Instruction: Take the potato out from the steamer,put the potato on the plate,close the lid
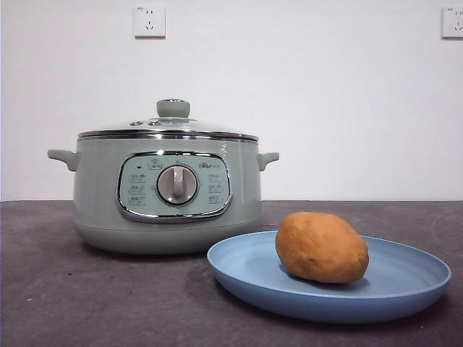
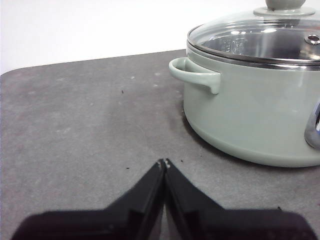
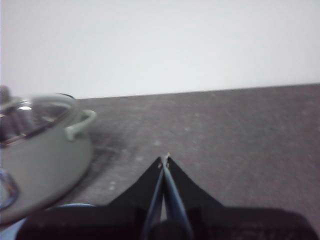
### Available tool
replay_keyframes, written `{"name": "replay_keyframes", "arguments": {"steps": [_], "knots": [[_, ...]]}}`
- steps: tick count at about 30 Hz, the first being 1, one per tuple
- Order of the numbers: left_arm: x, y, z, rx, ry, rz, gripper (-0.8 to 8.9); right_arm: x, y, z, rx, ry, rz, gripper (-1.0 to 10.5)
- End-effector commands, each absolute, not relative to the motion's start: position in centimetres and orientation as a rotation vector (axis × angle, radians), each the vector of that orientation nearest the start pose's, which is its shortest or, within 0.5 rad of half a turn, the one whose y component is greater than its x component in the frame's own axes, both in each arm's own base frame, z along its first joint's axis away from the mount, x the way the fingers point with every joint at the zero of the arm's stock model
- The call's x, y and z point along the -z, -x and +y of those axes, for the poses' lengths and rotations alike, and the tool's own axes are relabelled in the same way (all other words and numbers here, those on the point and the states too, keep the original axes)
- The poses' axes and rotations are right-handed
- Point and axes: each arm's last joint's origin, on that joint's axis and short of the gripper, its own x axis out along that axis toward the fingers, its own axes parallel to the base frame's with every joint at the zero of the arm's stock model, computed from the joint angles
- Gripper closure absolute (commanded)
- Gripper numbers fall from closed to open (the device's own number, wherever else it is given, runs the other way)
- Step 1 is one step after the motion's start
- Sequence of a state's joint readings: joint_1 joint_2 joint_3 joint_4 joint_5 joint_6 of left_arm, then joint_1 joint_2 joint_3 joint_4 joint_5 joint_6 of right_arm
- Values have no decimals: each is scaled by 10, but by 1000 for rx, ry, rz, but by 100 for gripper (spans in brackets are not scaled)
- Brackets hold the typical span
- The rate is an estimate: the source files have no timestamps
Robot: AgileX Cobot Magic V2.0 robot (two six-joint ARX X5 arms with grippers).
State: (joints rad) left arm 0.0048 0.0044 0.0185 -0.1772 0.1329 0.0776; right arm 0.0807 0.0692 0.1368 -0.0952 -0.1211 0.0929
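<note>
I judged the task complete: the orange-brown oval potato [image 1: 321, 247] lay on the shallow light-blue round plate [image 1: 405, 293] at the near right, the chrome-rimmed glass lid [image 1: 168, 129] sat on the sage-green round steamer [image 1: 98, 195] to its left, and my left gripper [image 2: 164, 162] and right gripper [image 3: 164, 158] had their jaws closed on nothing, clear of everything.

A dark grey table [image 1: 87, 289] is seen below a white wall [image 1: 325, 94]. Two white sockets [image 1: 149, 22] are fixed high on the wall.

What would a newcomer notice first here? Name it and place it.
The orange-brown potato lying on the light-blue plate nearest the camera. Behind it and to the side stands the sage-green steamer with its glass lid on. Both claws are shut and hold nothing.
</note>
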Motion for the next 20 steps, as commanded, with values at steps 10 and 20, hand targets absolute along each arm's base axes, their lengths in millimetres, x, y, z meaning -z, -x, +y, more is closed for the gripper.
{"name": "replay_keyframes", "arguments": {"steps": [10, 20], "knots": [[-147, -96, -3, 129, -61, 170, 817, -155, -96, 10, -137, -145, 115, 946], [-148, -96, -3, 129, -61, 168, 817, -149, -95, 10, -135, -173, 185, 946]]}}
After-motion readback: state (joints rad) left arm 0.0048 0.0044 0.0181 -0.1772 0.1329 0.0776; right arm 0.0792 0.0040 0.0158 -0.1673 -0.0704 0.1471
